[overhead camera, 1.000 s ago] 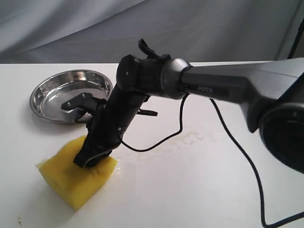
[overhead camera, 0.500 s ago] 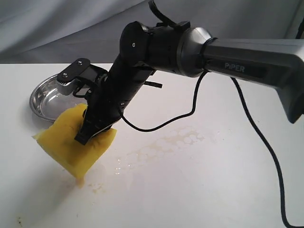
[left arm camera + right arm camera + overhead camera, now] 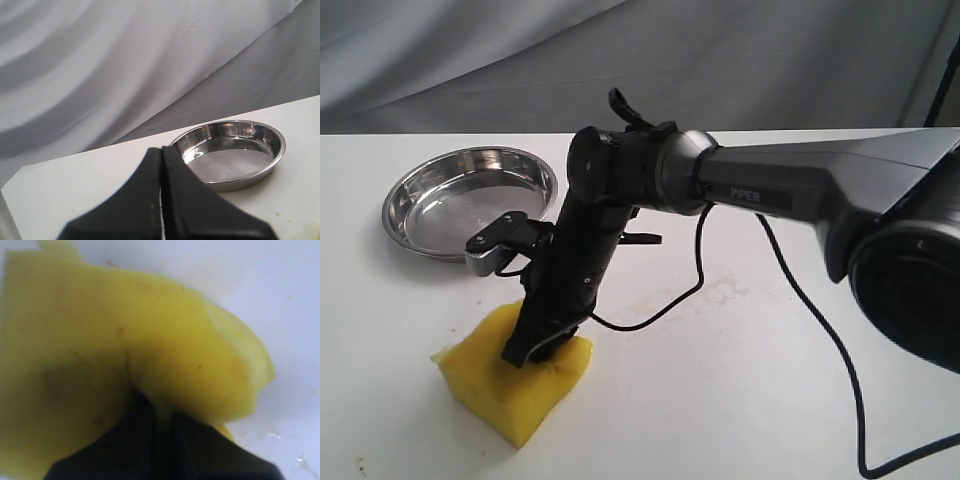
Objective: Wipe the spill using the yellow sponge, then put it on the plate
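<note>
Yellow foam is bulging around our right pincer point(image 3: 533, 350), whose jaws are squeezing almost fully together on a fold of the sponge point(image 3: 510, 390). So narrow a pinch is biting deep into the soft block and stopping it from slipping while we are pressing it onto the counter point(image 3: 740, 400). The sponge is sitting on the counter, nearer the exterior camera than the plate point(image 3: 425, 215), close to it but apart. Our arm is leaning down at a slant, probably so that the underside is rubbing flat. Thin pale smears point(image 3: 655, 300) are lying near the sponge, toward the counter's middle, so we are judging the wiping unfinished. Our left pincer point(image 3: 161, 200) is sitting closed and empty, facing the plate, clear of the work.
</note>
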